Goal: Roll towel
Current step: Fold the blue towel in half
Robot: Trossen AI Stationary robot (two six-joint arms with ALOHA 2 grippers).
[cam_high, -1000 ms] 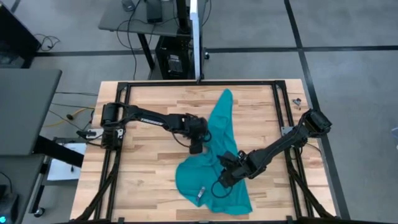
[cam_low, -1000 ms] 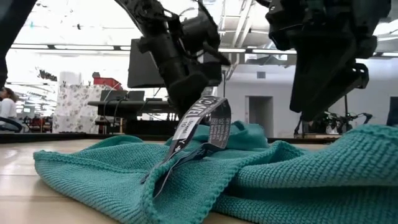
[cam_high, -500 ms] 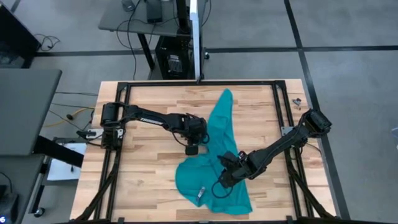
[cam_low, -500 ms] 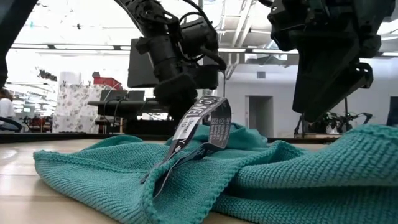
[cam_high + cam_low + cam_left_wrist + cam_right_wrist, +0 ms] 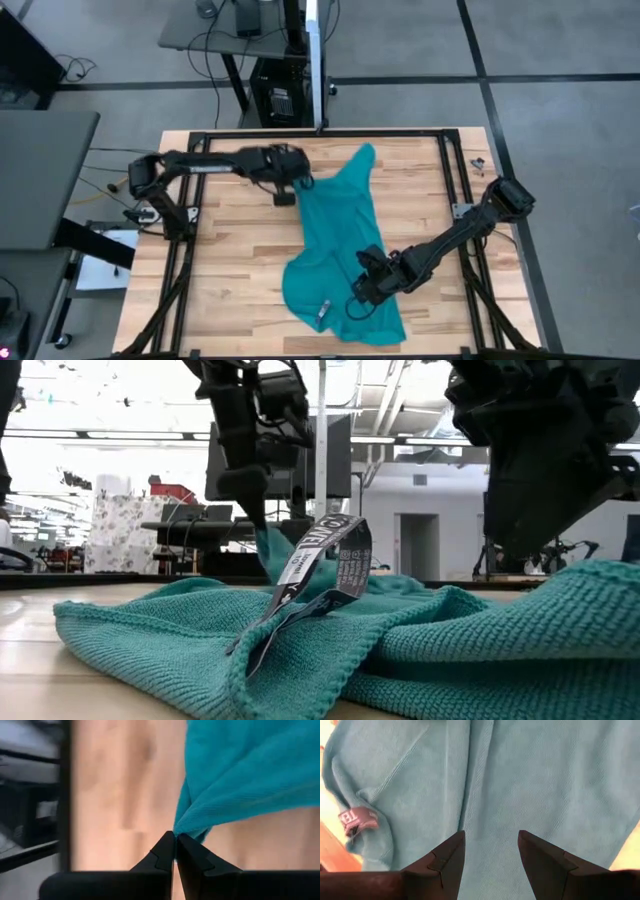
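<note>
Soft, limp teal towel (image 5: 345, 240) is being gripped at its corner by left tool (image 5: 175, 851); right tool (image 5: 491, 851) is being held open above it.

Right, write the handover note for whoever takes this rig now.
Left gripper: fingers shut on an edge of the towel, at the table's far left part. Right gripper: fingers open, holding nothing, over the towel's near end close to the tag.
Towel: crumpled, running from the far side to the near edge.
Done: one edge gripped.
Left: flatten it, then all the rolling.
</note>
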